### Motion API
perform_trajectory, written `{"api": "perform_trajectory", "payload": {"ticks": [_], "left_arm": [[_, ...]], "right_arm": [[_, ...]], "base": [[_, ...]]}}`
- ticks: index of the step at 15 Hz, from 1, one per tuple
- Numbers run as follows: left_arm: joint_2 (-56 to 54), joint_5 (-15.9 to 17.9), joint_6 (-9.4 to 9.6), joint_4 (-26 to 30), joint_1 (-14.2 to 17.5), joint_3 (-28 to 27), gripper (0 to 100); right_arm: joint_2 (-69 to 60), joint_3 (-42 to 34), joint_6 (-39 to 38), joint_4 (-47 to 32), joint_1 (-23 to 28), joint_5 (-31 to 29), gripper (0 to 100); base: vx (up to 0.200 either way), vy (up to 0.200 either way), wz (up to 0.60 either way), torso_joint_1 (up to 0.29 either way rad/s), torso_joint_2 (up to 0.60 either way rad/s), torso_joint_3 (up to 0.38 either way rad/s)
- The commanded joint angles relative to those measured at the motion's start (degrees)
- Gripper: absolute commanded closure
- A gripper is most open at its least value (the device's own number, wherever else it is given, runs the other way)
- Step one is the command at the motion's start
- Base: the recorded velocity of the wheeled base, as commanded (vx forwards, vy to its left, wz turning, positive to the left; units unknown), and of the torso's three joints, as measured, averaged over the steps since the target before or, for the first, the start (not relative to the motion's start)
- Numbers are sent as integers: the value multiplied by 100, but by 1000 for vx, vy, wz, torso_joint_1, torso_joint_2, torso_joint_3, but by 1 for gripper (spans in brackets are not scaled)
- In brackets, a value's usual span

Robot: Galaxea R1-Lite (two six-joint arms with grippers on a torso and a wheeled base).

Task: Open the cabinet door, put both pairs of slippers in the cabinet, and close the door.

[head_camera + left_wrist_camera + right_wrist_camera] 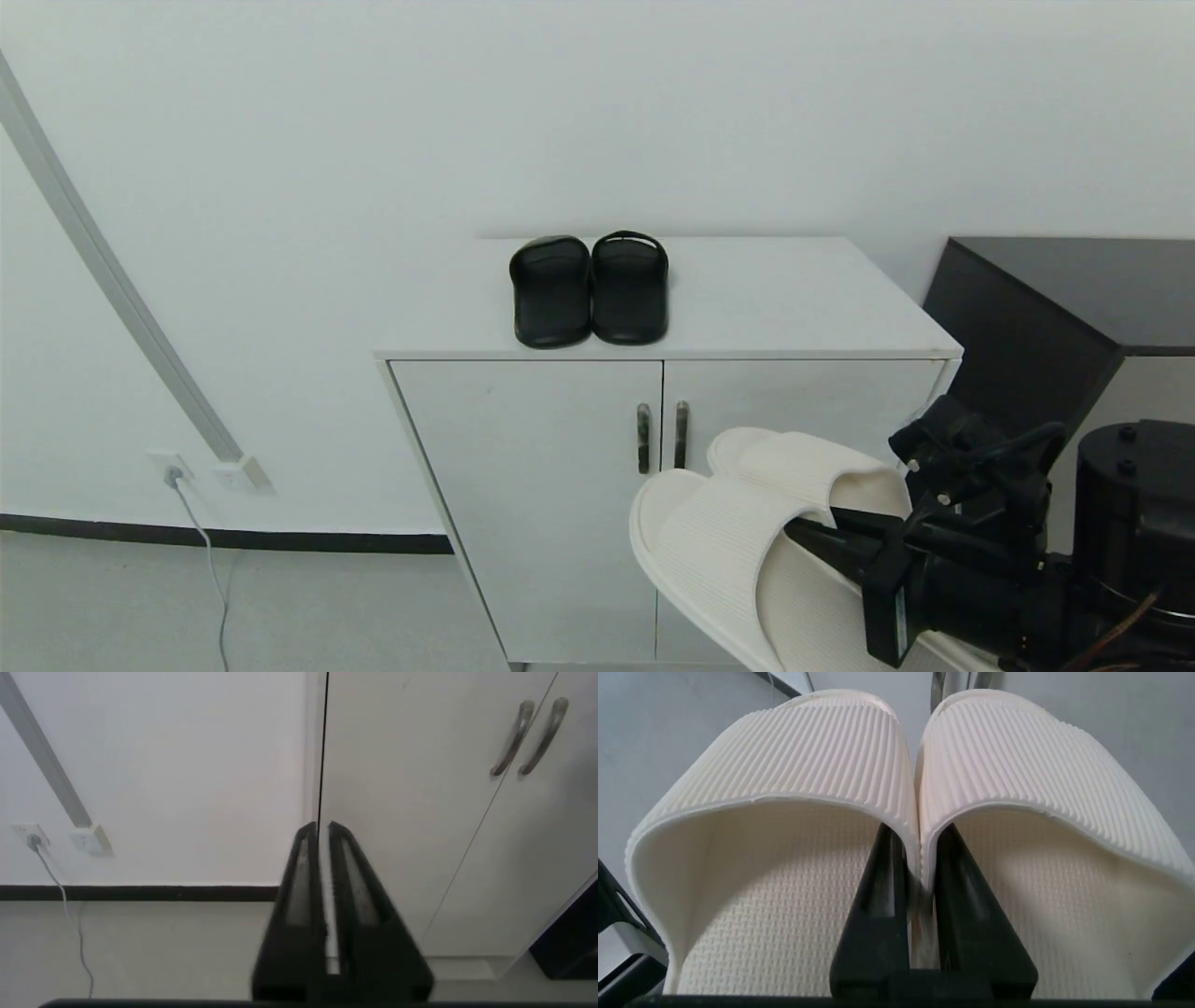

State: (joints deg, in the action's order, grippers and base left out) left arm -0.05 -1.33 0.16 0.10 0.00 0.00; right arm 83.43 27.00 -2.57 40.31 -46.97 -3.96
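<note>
The right claw point(920, 873) grips the white slippers point(738, 532) by their inner edges, toes aimed at the closed cabinet point(532, 485). The left claw point(323, 835) is pressed together, empty. The black slippers point(590, 291) on top point toes to the wall.

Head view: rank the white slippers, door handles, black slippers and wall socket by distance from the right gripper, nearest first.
1. white slippers, clamped in the right gripper.
2. door handles, centre of the cabinet front.
3. black slippers, on the cabinet top.
4. wall socket, far left, low.
</note>
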Motion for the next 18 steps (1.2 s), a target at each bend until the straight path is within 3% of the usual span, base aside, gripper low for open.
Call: {"api": "perform_trajectory", "payload": {"ticks": [1, 10, 18], "left_arm": [[5, -8, 2, -1, 0, 0, 0], [5, 1, 19, -1, 0, 0, 0], [5, 1, 2, -1, 0, 0, 0]], "right_arm": [[-2, -11, 2, 3, -14, 1, 100], [6, -63, 11, 12, -14, 106, 100], [15, -90, 11, 12, -49, 115, 100]], "base": [[0, 0, 0, -188, 500, 310], [0, 0, 0, -158, 486, 323], [0, 0, 0, -73, 456, 370]]}}
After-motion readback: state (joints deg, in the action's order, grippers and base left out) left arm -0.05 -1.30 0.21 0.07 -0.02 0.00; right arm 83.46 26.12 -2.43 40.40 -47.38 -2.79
